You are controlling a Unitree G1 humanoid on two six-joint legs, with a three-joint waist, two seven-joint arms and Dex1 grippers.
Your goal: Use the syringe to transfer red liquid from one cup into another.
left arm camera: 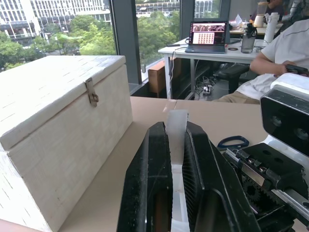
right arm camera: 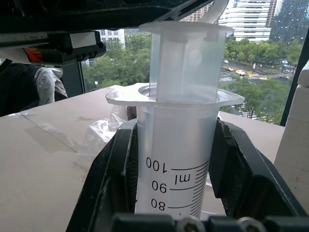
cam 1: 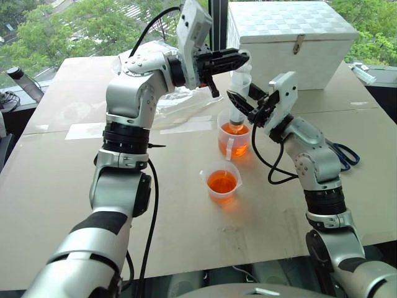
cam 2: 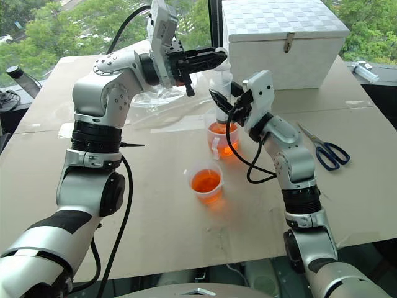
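Bright, even daylight from the windows (left arm camera: 145, 29); soft shadows on the desk (cam 1: 62, 186); close-up hand views slightly soft.

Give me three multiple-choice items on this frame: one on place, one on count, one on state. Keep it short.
1. Where does the syringe stand?
A. Upright, its tip in the taller beaker
B. Flat on the table beside the scissors
C. Inside the white box

2. How many clear beakers hold orange-red liquid?
A. One
B. Two
C. Three

3. What is the right gripper doing?
A. Hanging open over the table
B. Shut on the scissors
C. Shut on the syringe barrel

Answers:
1. A: the head views show the syringe vertical with its lower end down in the taller beaker.
2. B: the taller beaker and the shorter beaker both show orange-red liquid.
3. C: the right wrist view shows its jaws pressed on either side of the graduated barrel, while the left gripper is closed on the plunger top.
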